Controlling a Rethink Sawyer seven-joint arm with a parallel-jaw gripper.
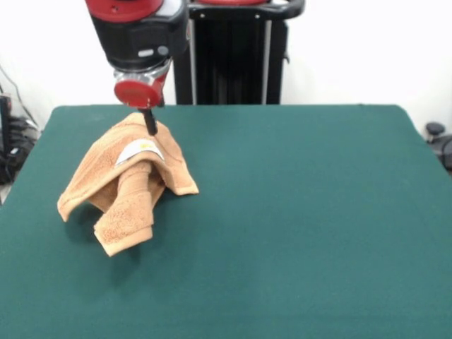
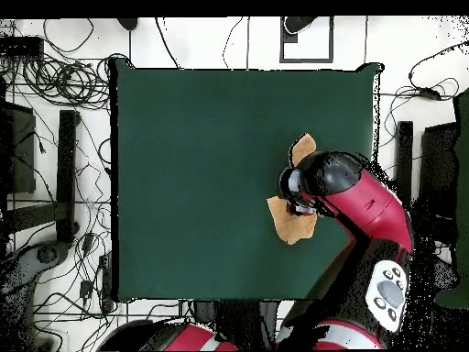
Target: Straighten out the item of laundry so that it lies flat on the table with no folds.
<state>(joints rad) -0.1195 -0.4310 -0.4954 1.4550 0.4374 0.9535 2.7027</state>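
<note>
The item of laundry [image 1: 127,187] is a light orange-tan towel, bunched and draped in folds at the left of the green table [image 1: 296,212]. Its white care label [image 1: 139,150] faces the front. My gripper [image 1: 150,124] comes down onto the towel's highest point, and the cloth hangs from there like a tent, so the gripper looks shut on it. The lower corners sag toward the table. In the overhead view the arm covers most of the towel [image 2: 291,225]; only two tan corners stick out, and the gripper is hidden under the wrist [image 2: 298,183].
The towel sits near the table's right edge [image 2: 374,165] in the overhead view. Cables and stands [image 2: 64,147] lie on the floor around the table.
</note>
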